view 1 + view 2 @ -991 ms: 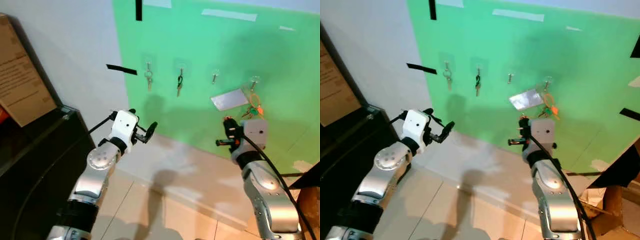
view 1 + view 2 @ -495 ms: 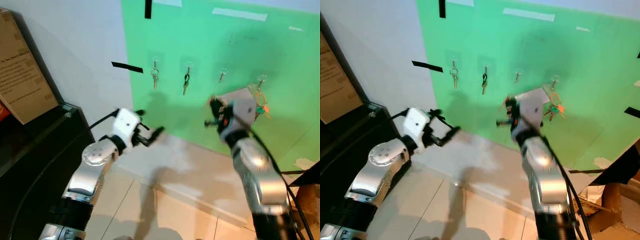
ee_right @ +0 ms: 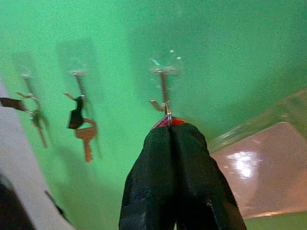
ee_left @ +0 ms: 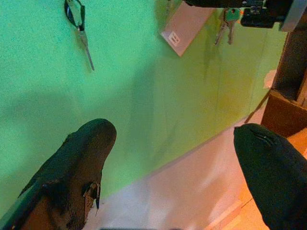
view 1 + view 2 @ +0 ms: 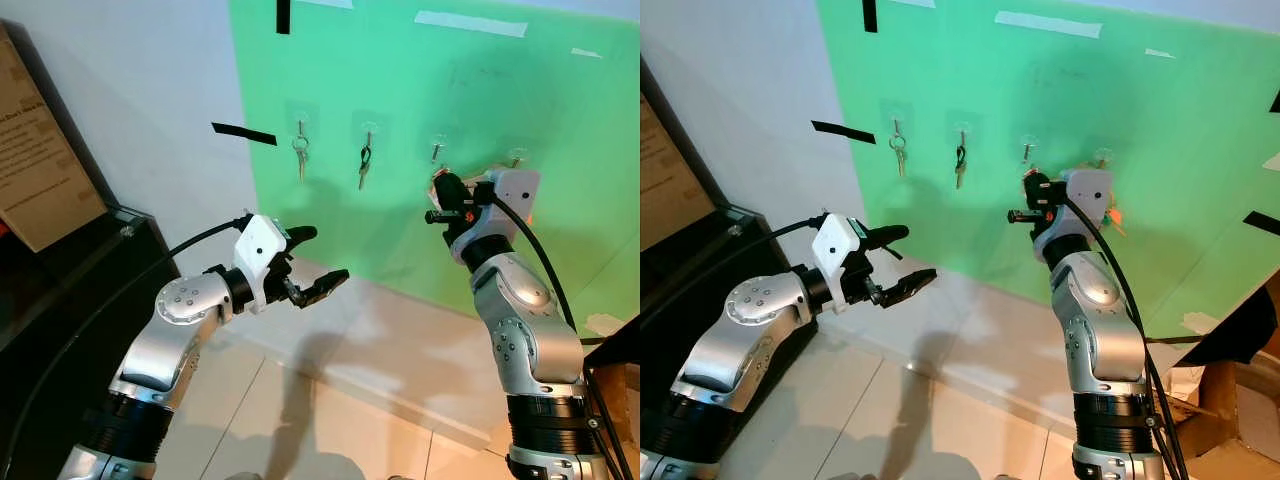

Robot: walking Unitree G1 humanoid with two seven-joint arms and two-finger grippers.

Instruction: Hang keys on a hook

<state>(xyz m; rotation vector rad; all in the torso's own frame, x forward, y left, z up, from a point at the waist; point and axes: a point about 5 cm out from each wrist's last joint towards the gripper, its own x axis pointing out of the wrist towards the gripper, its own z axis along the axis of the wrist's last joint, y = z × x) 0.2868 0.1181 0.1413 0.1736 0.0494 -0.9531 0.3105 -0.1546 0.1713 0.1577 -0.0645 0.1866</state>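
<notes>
Four clear hooks line the green wall. A silver key set (image 5: 299, 152) hangs on the first and a black-tagged key (image 5: 363, 165) on the second. The third hook (image 3: 163, 88) is bare. My right gripper (image 5: 441, 188) is raised just below it, shut on a key ring (image 3: 168, 119) with a red bit showing; the ring's tip reaches the hook's lower end. Keys with a green tag (image 4: 229, 19) hang on the fourth hook beside a white card (image 4: 184, 24). My left gripper (image 5: 315, 258) hovers open and holds nothing, lower and left, away from the wall.
A black cabinet (image 5: 60, 300) stands at the left with a cardboard box (image 5: 35, 170) on it. Black tape strips (image 5: 243, 136) mark the edges of the green wall. A brown box corner (image 5: 1200, 410) sits low right. Beige floor tiles (image 5: 330, 420) lie below the wall.
My right gripper has risen from below the fourth hook and moved left, up to the third hook. The left gripper has reached forward and its fingers have spread wider.
</notes>
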